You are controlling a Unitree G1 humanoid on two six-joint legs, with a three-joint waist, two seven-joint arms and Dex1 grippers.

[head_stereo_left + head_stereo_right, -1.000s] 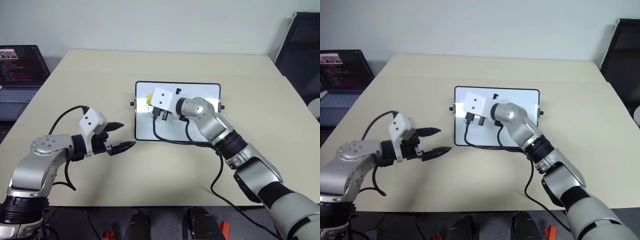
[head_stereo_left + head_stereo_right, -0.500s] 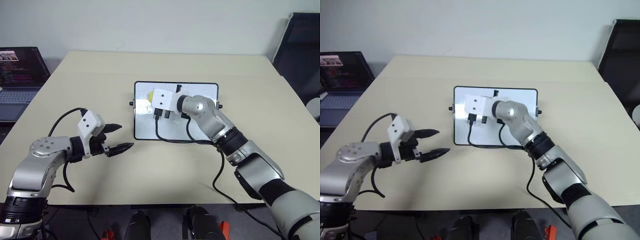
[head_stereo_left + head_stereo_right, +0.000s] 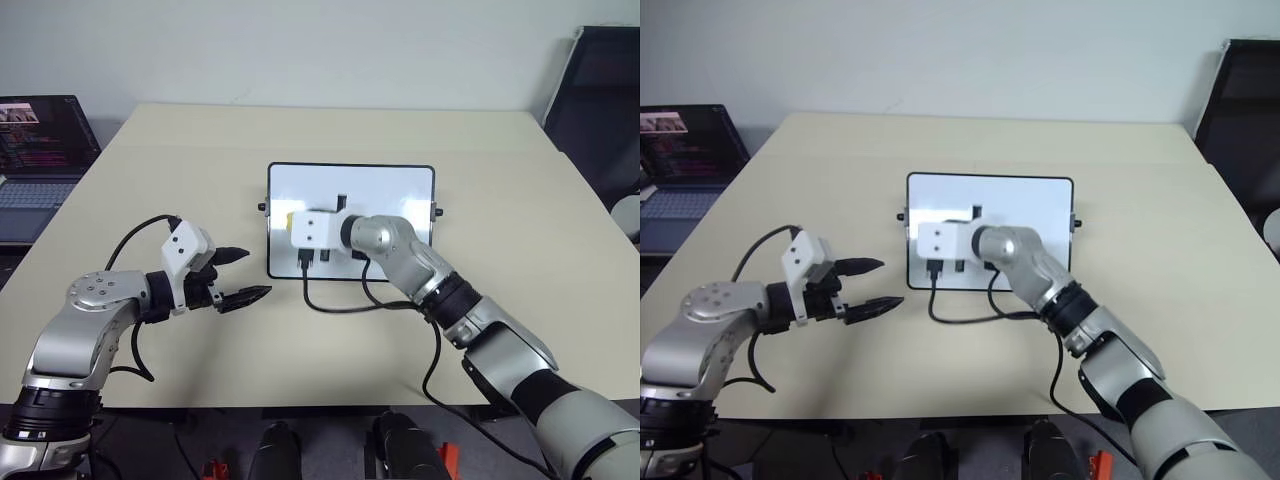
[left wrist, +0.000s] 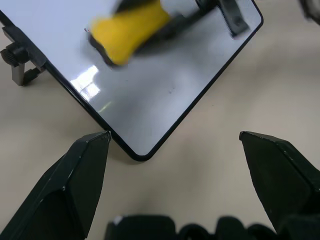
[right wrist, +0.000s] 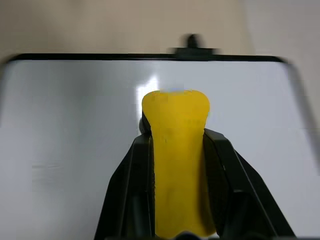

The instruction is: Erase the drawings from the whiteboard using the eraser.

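The eraser sits clamped between the 2 black fingers of the right hand, its long axis running along the fingers and its free end sticking out past their tips. In the left wrist view it lies over the left part of the board, apparently pressed against the glossy face, though contact cannot be confirmed. The board lies flat at the middle of the worktop, long side across, with small black knobs at both ends.

No drawings can be made out on the white surface in any view; what the right arm covers cannot be judged. If marks remain, they are most likely under the wrist or toward the board's near edge, so the coming stroke turns on sweeping the eraser front to back along the board's short axis.

The left hand hovers over the worktop just off the board's near-left corner, fingers apart and holding nothing, pointing at the board. It is close to that corner but clear of it, placed to steady the board if wiping makes it slide.

No containers are on the worktop. A laptop stands far left, well apart.
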